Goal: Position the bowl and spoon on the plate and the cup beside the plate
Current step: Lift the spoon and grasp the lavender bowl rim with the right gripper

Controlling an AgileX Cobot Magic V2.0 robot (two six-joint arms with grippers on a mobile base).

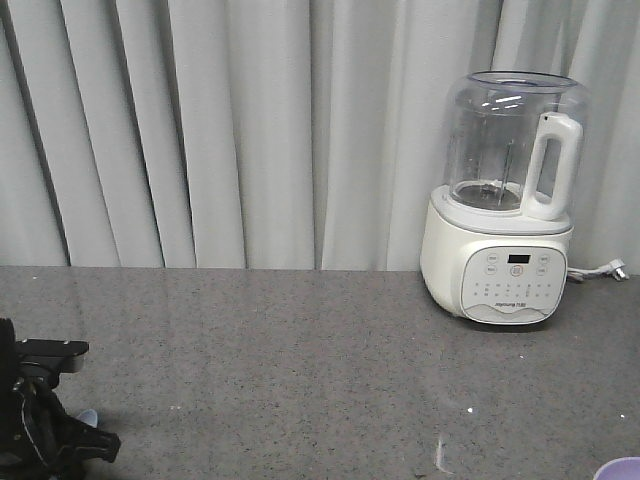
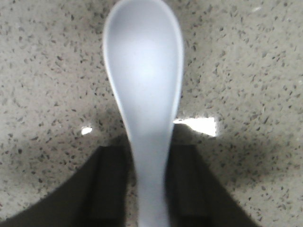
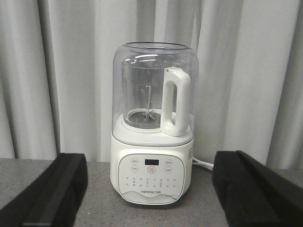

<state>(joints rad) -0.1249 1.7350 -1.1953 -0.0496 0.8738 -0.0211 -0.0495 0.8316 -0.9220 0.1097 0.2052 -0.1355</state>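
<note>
The pale blue spoon (image 2: 143, 71) lies lengthwise in the left wrist view, scoop away from me, over the speckled counter. My left gripper (image 2: 149, 153) is shut on its handle, one dark finger (image 2: 111, 184) on each side. In the front view the left arm (image 1: 40, 425) is low at the bottom left, with the spoon tip (image 1: 88, 416) poking out. A sliver of the lavender bowl (image 1: 622, 468) shows at the bottom right corner. My right gripper (image 3: 151, 189) is open wide and holds nothing. The plate and the cup are out of view.
A white blender with a clear jug (image 1: 505, 200) stands at the back right of the grey counter (image 1: 300, 370), its cord (image 1: 600, 270) trailing right. The right wrist view faces this blender (image 3: 152, 127). Grey curtains (image 1: 250, 130) hang behind the counter.
</note>
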